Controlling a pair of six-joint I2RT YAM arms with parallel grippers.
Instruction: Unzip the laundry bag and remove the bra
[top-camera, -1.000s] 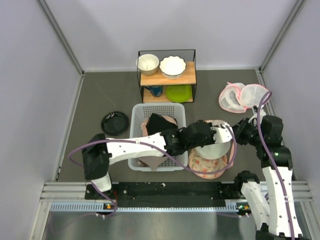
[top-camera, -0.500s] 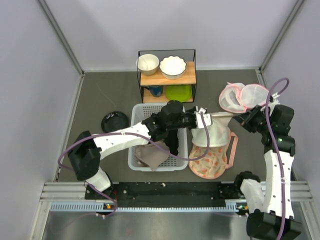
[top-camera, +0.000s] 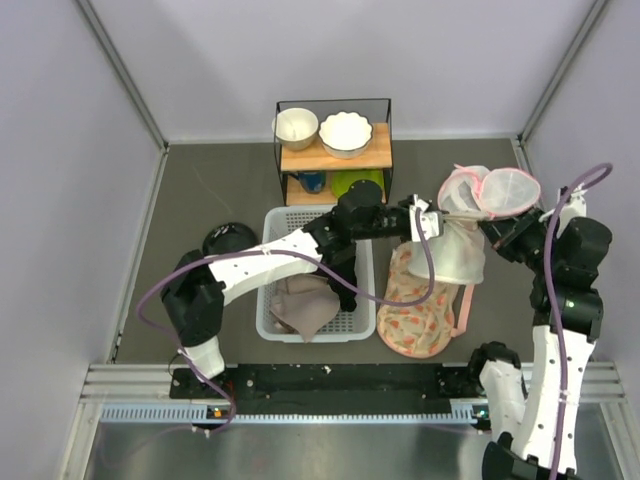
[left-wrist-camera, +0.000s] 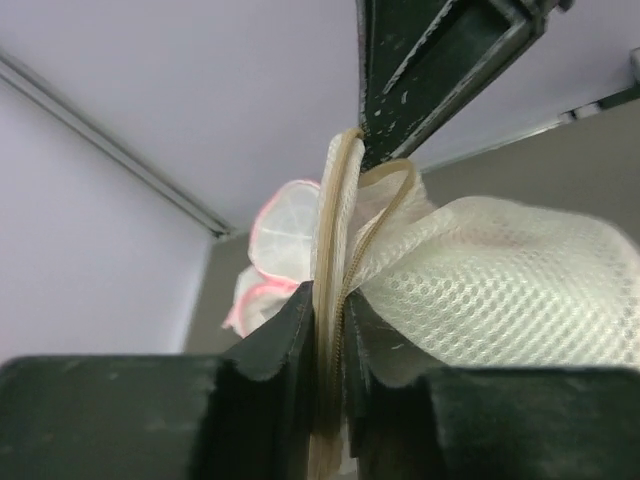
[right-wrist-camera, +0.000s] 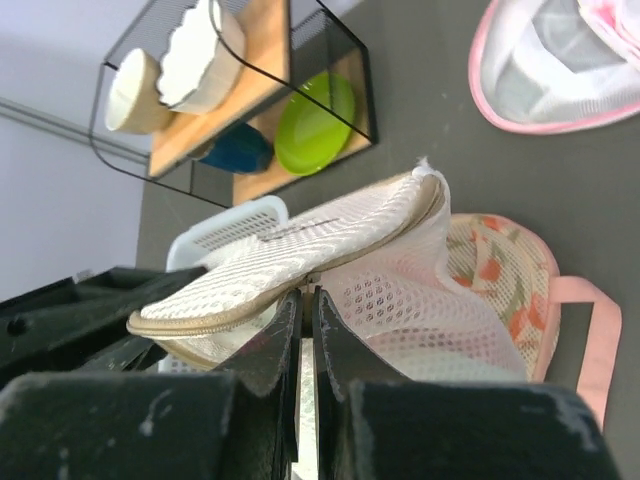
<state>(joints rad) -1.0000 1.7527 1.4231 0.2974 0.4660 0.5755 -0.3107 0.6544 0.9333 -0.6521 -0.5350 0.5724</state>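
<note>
Between the two arms, at about 3 o'clock from the white basket, the left gripper is opening around the zip-edged rim of the laundry bag, which hangs above the peach floral piece. The right gripper, nearly closed, pinches the zip seam, probably the pull. Likely risks are that the thin pull slips out under tension, or that the rim slides from the left jaws and the bag drops.

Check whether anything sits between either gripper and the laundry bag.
Nothing visible does. The left gripper is opening around the zip rim of the laundry bag, and the right gripper pinches it at the zip line. The bag hangs between them.
</note>
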